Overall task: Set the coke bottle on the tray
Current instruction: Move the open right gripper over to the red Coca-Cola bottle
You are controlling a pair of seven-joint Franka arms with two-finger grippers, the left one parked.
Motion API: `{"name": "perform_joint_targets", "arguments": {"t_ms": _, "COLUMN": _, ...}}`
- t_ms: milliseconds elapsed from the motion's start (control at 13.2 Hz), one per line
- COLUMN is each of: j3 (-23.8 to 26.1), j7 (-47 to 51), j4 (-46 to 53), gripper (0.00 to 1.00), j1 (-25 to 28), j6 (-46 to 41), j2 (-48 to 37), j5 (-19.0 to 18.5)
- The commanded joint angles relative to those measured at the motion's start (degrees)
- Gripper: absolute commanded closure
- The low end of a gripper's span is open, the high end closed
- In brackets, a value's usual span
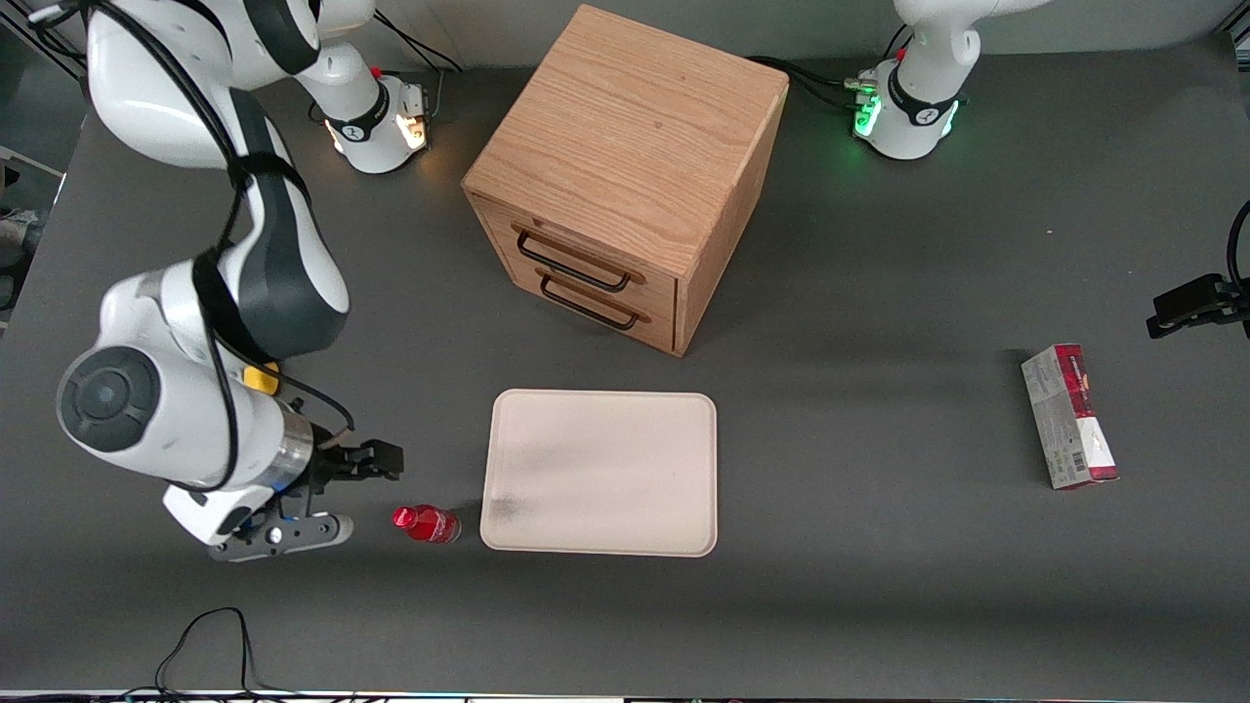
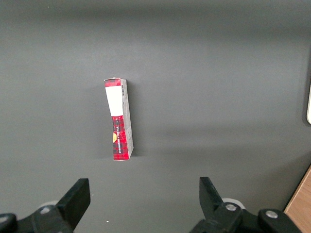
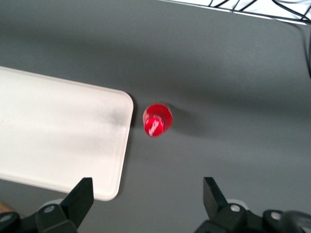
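- The coke bottle [image 1: 427,523] stood upright on the dark grey desk [image 1: 879,605], just beside the corner of the tray [image 1: 602,473] that carried a dark smudge, with a narrow strip of desk between them.
- From the right wrist camera the bottle [image 3: 157,120] showed cap-up, apart from the tray's [image 3: 58,141] rounded corner.
- The gripper [image 1: 337,494] hung above the desk beside the bottle, on the working arm's end; its jaws stood wide open and held nothing.
- The tray lay flat in front of the wooden cabinet [image 1: 625,176], nearer the front camera than it.
- The cabinet's two drawers were shut, each with a dark handle.
- A red-and-grey carton [image 1: 1069,417] lay toward the parked arm's end of the desk, well apart from the tray.
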Motion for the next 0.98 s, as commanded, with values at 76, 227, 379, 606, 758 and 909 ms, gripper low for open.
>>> {"name": "perform_joint_targets", "arguments": {"t_ms": 76, "j3": 0.14, "j7": 0.71, "j4": 3.09, "gripper": 0.00, "j1": 0.17, "j6": 4.83, "j2": 6.60, "j5": -0.55}}
{"name": "perform_joint_targets", "arguments": {"t_ms": 227, "j3": 0.14, "j7": 0.79, "j4": 3.00, "gripper": 0.00, "j1": 0.25, "j6": 6.77, "j2": 8.53, "j5": -0.55}}
{"name": "perform_joint_targets", "arguments": {"t_ms": 379, "j3": 0.14, "j7": 0.88, "j4": 3.00, "gripper": 0.00, "j1": 0.17, "j6": 8.26, "j2": 10.29, "j5": -0.55}}
{"name": "perform_joint_targets", "arguments": {"t_ms": 606, "j3": 0.05, "j7": 0.97, "j4": 2.83, "gripper": 0.00, "j1": 0.25, "j6": 8.71, "j2": 11.27, "j5": -0.73}}
{"name": "perform_joint_targets", "arguments": {"t_ms": 758, "j3": -0.04, "j7": 1.15, "j4": 2.83, "gripper": 0.13, "j1": 0.25, "j6": 8.71, "j2": 11.27, "j5": -0.82}}
{"name": "perform_joint_targets", "arguments": {"t_ms": 909, "j3": -0.04, "j7": 1.15, "j4": 2.74, "gripper": 0.63, "j1": 0.25, "j6": 8.45, "j2": 11.18, "j5": -0.99}}
